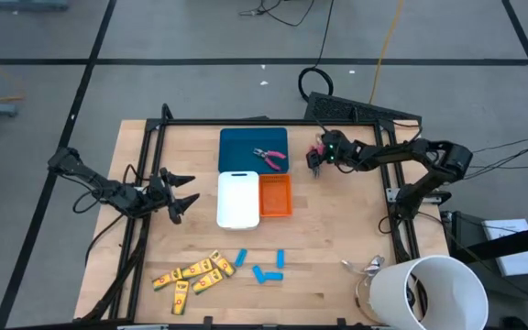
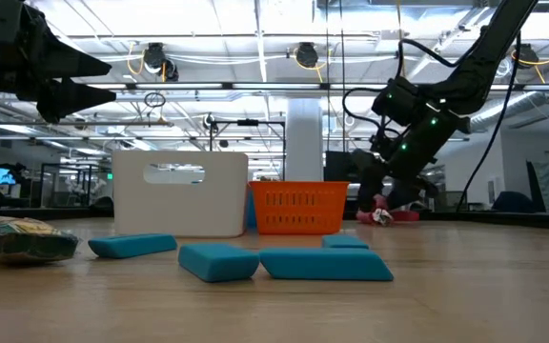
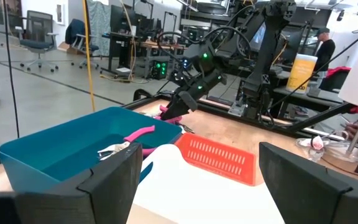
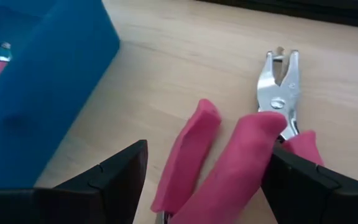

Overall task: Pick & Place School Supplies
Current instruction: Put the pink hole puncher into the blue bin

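Taking the white tray (image 1: 238, 199) as the marker: the orange tray (image 1: 276, 195) sits tight against its right side and the teal tray (image 1: 253, 149) against its far edge, so there's no gap to slip through there. Left of it, bare wood runs across to the open left gripper (image 1: 178, 194). Toward the front, the blue pieces (image 1: 266, 273) and yellow pieces (image 1: 195, 273) break up the path. Far right-front, the big white cup (image 1: 432, 291) blocks that corner. Right of the teal tray, pink-handled pliers (image 4: 247, 155) lie between the right gripper's (image 1: 313, 159) spread fingers.
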